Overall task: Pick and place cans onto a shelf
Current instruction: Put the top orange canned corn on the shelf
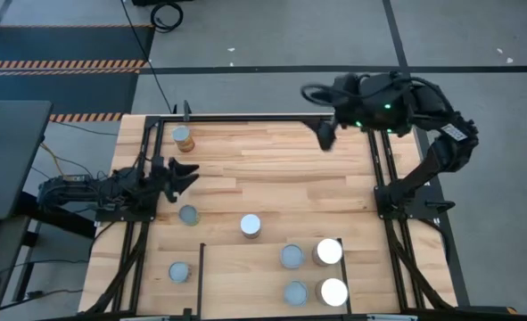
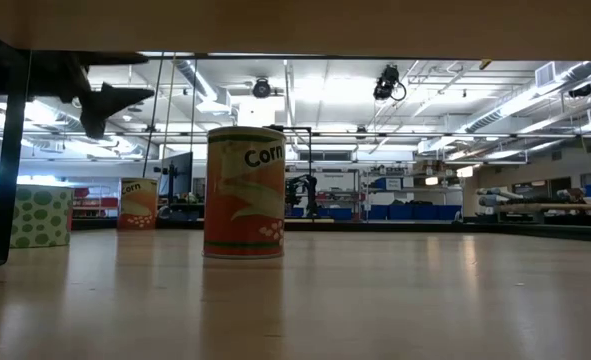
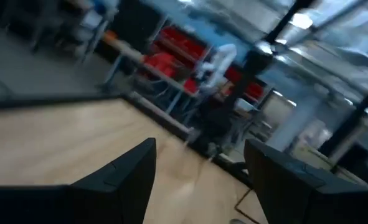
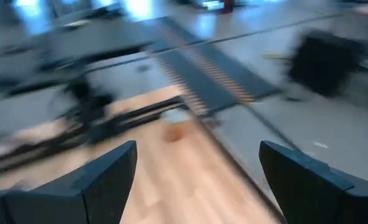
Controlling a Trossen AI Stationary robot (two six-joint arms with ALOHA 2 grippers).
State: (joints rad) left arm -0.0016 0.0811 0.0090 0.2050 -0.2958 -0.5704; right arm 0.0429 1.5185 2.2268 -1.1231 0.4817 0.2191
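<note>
Several cans with round silver or grey-blue tops stand on their bases. A tan-orange-sided can [image 1: 182, 136] is at the far left, and three more [image 1: 188, 214] [image 1: 251, 226] [image 1: 180, 272] stand on the tabletop. Several cans [image 1: 291, 256] [image 1: 329, 251] [image 1: 333, 292] stand on the shelf [image 1: 245, 285], a light board with black rails at the near edge. My left gripper [image 1: 187, 174] [image 3: 199, 146] is open and empty at the table's left, above the wood. My right gripper [image 1: 325, 135] [image 4: 196, 146] is open and empty, high over the far edge.
Black frame rails [image 1: 383, 169] run along the table's left, right and far sides. In the low view a "Corn" can [image 2: 244, 192] stands in the middle, another can [image 2: 138, 203] farther back and a green-dotted can [image 2: 42, 215] at the left. Bare wood lies mid-table.
</note>
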